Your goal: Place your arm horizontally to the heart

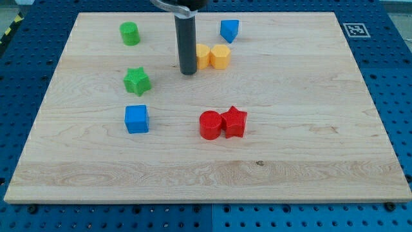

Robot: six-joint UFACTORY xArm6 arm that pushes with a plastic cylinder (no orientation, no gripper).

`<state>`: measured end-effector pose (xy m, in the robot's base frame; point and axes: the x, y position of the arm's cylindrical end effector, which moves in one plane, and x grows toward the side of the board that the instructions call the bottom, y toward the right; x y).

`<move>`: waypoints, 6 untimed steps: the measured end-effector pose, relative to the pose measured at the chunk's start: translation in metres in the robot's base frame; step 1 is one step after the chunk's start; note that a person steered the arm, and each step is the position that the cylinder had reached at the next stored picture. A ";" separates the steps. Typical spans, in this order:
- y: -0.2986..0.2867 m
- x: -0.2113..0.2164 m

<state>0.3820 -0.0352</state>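
Yellow heart [202,57] touching upright rod's right; my tip [188,73] beside.

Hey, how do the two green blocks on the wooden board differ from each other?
The green cylinder block is round and smooth-sided, while the green star block has pointed arms. The cylinder sits nearer the view's top edge; the star lies lower, toward the blue cube. The star is closer to my tip, which stands to its right. Both share the same bright green colour and rest untouched on the wooden board.
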 end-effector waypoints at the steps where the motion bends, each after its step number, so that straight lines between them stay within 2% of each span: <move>1: 0.024 0.005; 2: 0.054 -0.008; 3: 0.061 0.015; 4: 0.050 0.022; 6: -0.004 -0.014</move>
